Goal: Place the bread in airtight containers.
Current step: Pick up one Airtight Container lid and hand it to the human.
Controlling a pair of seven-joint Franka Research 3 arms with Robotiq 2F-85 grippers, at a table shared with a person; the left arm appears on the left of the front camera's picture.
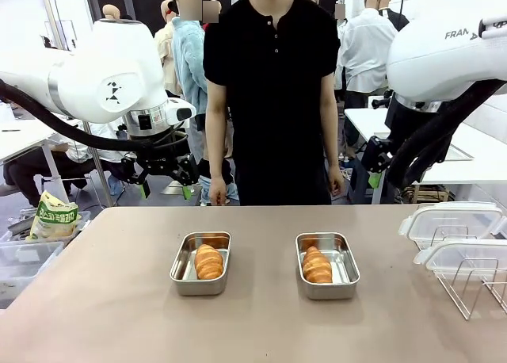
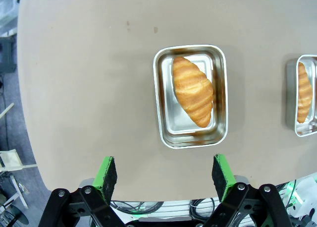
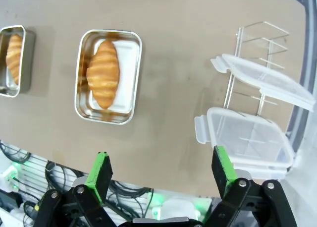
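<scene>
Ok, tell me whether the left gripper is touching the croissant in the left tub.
Apart. The left wrist view shows bare table between the open left gripper and the tub holding the croissant.

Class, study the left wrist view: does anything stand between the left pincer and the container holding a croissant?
Nothing visible does. Only tabletop separates the open left pincer from the container, which lies lidless with its croissant inside.

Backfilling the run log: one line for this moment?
left gripper: open, empty | right gripper: open, empty | croissants: one in each steel container | clear lids: off, on wire rack
</scene>
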